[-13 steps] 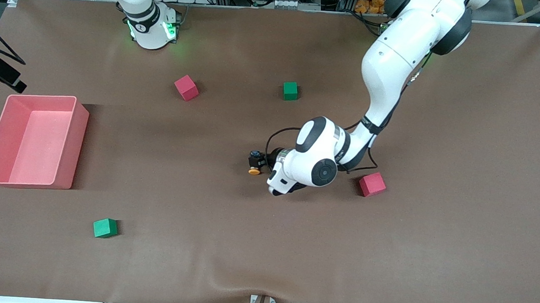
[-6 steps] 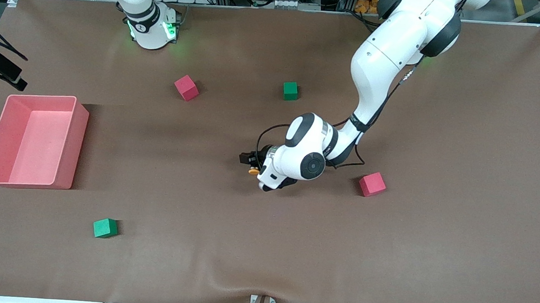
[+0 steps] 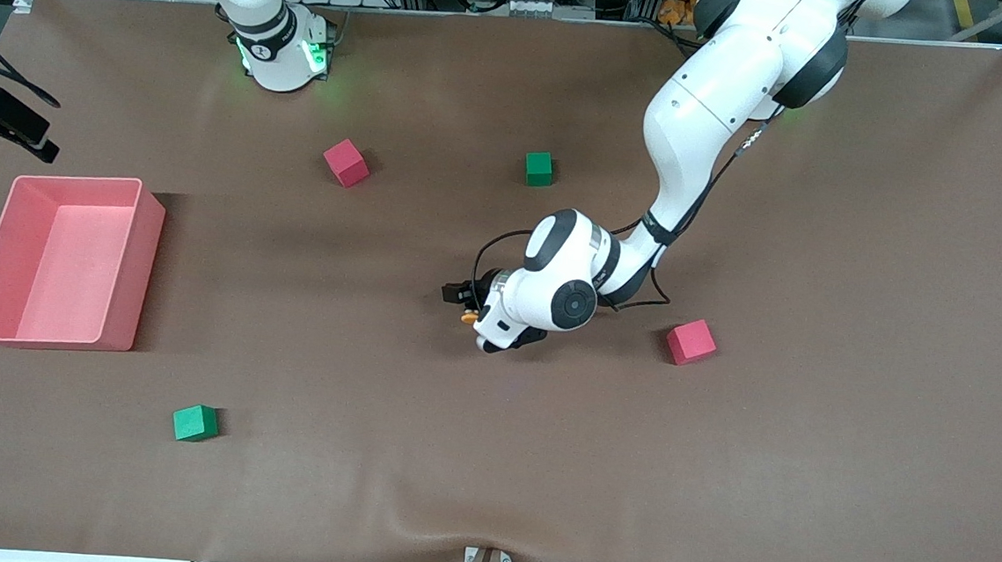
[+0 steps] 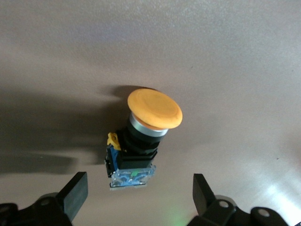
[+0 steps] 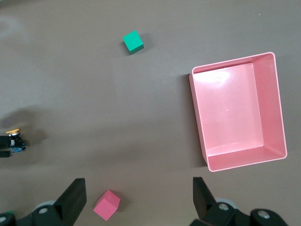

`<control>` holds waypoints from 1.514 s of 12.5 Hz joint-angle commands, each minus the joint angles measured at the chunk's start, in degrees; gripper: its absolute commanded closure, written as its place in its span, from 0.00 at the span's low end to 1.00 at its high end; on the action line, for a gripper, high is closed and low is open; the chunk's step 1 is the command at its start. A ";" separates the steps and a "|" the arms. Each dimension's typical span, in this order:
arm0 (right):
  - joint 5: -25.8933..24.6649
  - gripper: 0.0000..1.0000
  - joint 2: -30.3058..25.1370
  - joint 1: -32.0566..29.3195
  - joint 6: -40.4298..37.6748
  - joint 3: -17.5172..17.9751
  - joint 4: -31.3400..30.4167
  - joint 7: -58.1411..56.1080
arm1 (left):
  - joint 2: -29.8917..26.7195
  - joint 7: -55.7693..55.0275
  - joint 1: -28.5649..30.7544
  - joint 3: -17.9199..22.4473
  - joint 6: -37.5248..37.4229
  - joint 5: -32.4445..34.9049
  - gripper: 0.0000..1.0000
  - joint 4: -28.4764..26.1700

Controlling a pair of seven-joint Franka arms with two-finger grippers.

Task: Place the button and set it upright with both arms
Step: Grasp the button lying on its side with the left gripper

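Note:
The button (image 4: 141, 141) lies on its side on the brown mat near the table's middle, its orange cap (image 3: 468, 317) toward the front camera. In the front view only the cap shows past the left arm's wrist. My left gripper (image 4: 138, 194) is low over it and open. Its two black fingers (image 4: 75, 192) stand on either side of the button's bluish base, clear of it. In the right wrist view the button (image 5: 16, 141) is small at the edge. My right gripper (image 5: 138, 202) waits high over the table, open and empty.
A pink bin (image 3: 138, 273) stands at the right arm's end of the table. Two red cubes (image 3: 346, 163) (image 3: 691, 342) and two green cubes (image 3: 539, 168) (image 3: 195, 423) are scattered on the mat. The right arm's base (image 3: 283, 50) glows green.
The left arm has slid toward the right arm's end, bringing its open gripper over the button, whose black body is now covered by the wrist. The right arm has turned slightly.

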 commanded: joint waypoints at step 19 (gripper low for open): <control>-0.76 0.00 0.30 2.29 -0.47 -0.08 0.77 -1.11 | 3.49 0.62 -2.29 -0.07 6.34 -3.27 0.19 2.12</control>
